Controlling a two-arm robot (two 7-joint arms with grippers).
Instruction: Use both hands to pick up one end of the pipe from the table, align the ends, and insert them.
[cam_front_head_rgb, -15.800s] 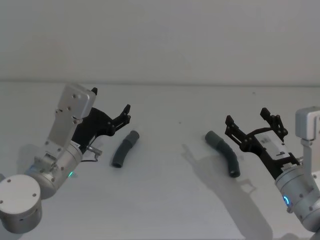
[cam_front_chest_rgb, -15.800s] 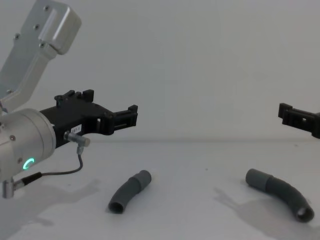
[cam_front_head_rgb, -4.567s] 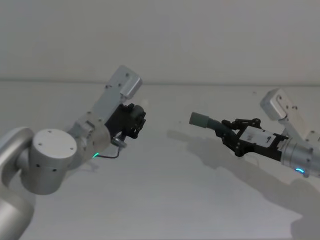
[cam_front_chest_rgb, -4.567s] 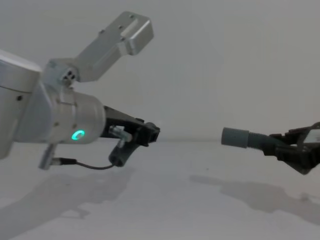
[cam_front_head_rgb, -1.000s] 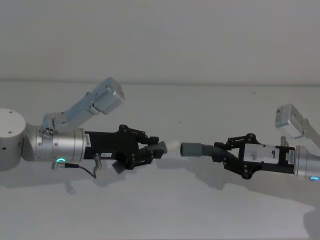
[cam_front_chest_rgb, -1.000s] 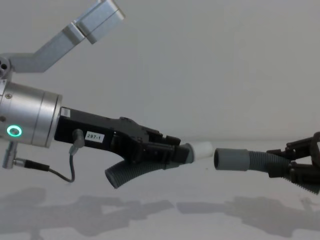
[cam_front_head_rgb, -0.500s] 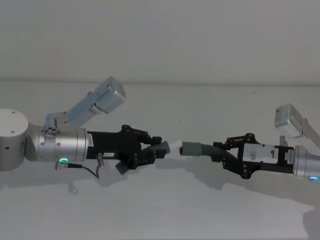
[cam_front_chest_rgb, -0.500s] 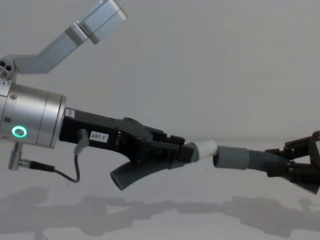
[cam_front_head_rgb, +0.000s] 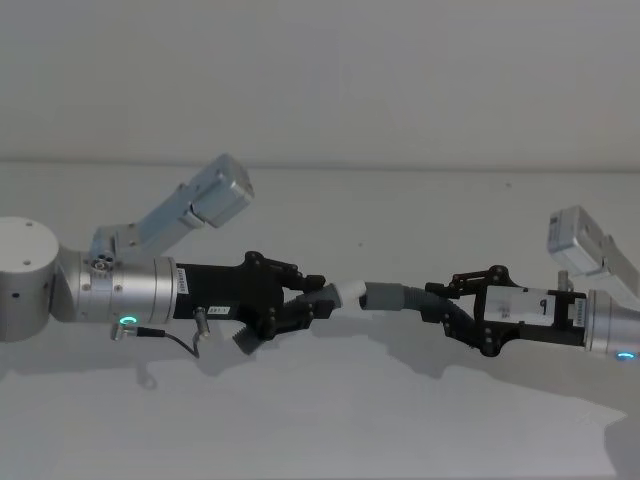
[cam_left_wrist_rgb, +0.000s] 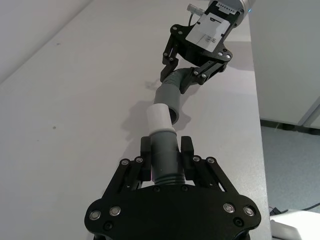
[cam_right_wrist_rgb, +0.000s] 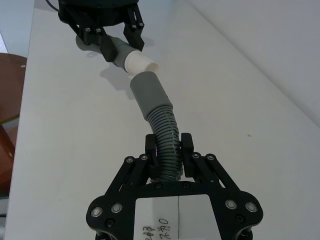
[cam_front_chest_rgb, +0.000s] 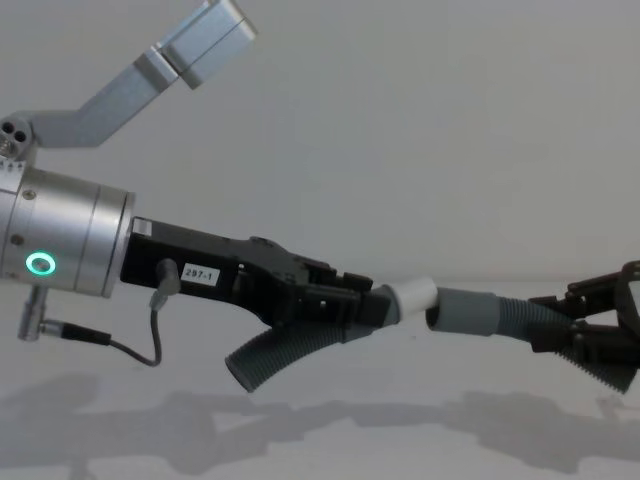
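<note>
2 ribbed grey hose pieces (cam_front_head_rgb: 400, 298), each pinched by a pincer (cam_front_head_rgb: 300, 309), meet whitish tip (cam_front_head_rgb: 349, 293) to cuff (cam_front_head_rgb: 379, 296).

My head view shows a plain pale wall (cam_front_head_rgb: 320, 70) meeting the white work surface along a straight horizontal seam. From my left wrist view, grey floor (cam_left_wrist_rgb: 295, 145) lies beyond the surface's edge. My right wrist view shows a brown wooden piece of furniture (cam_right_wrist_rgb: 10, 90) beside it.
</note>
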